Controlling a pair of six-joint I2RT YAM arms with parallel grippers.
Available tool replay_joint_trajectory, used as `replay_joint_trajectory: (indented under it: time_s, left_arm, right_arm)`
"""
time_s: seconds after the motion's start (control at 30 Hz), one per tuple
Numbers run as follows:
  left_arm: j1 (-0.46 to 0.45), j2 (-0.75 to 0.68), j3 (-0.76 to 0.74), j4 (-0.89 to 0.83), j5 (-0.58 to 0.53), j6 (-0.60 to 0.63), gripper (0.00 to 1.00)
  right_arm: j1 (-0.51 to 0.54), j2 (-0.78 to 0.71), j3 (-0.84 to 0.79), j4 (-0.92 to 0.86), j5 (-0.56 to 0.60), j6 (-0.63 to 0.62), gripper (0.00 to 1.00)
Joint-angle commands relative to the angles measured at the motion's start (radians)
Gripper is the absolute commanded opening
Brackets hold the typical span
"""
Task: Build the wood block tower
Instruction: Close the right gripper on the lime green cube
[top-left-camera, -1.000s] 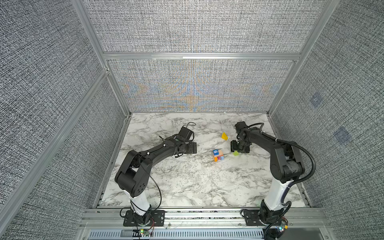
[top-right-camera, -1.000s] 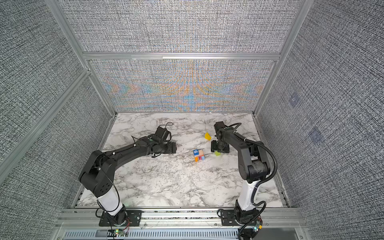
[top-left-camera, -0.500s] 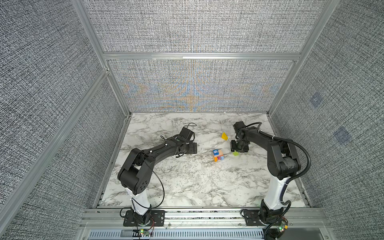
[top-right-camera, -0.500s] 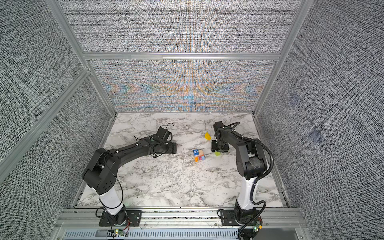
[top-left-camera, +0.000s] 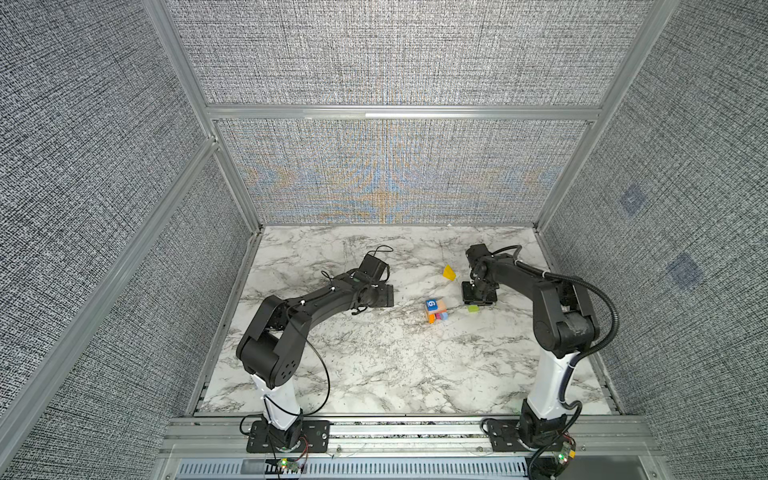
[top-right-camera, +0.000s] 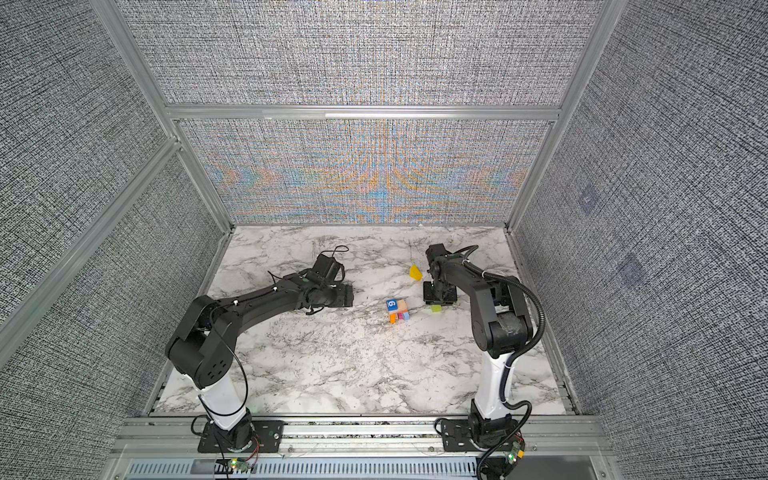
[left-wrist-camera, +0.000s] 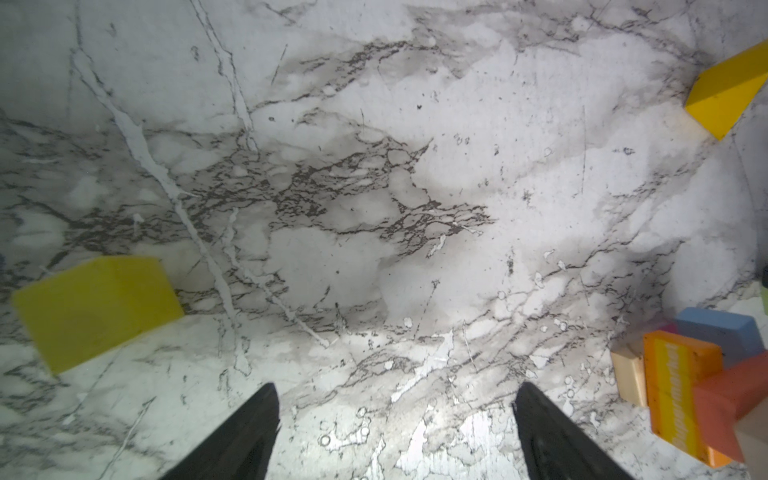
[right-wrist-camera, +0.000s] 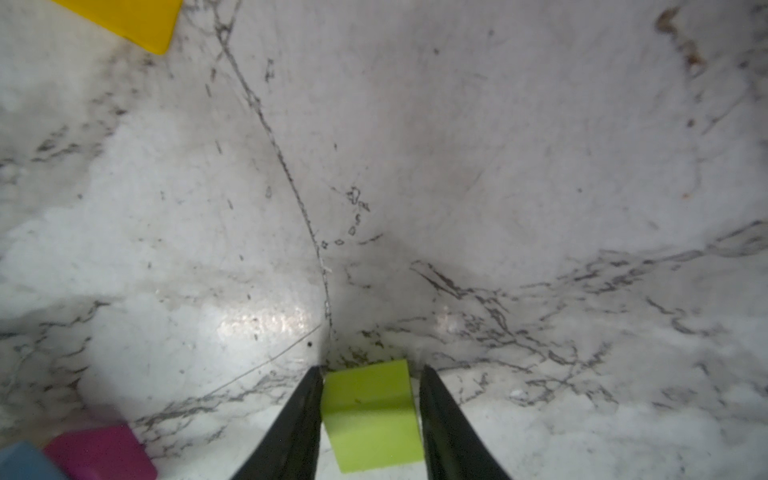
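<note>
On the counter, both top views: the lime green block (top-left-camera: 473, 308) lies near the tower (top-left-camera: 435, 311), to its right. The right claw (top-left-camera: 476, 302) is set directly over the block, while the left claw (top-left-camera: 388, 296) is held well apart on the tower's other side.
Arm poses: the right arm is folded, its wrist turned down at the counter (top-left-camera: 374, 353). The left arm is stretched out low.
Left wrist view: the left claw's fingers are spread wide with nothing between them. A yellow block (left-wrist-camera: 95, 311) and the tower are seen off to either side.
Right wrist view: the lime green block is seen flat on the counter between the fingers, its longer side apparently running along them. Both fingers are drawn close to its sides, but whether it is pinched cannot be told.
Next move, judged: closure across the short width, then a lift toward the tower.
</note>
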Motion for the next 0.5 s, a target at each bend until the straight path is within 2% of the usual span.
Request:
replay_joint_trajectory:
  time_s: [0.0,0.2,0.47]
  left_arm:
    - [0.002,0.0,0.006,-0.002,-0.003,0.01,0.89]
    - [0.003,-0.005,0.005,-0.005,-0.003,0.01,0.89]
    - [0.003,-0.037,-0.012,-0.009,0.001,0.009,0.89]
  right_arm:
    - [0.0,-0.001,-0.003,-0.012,-0.001,-0.001,0.34]
    - [-0.001,-0.017,-0.006,-0.018,-0.001,0.001,0.27]
    - [0.008,-0.066,-0.005,-0.049,-0.001,0.003,0.27]
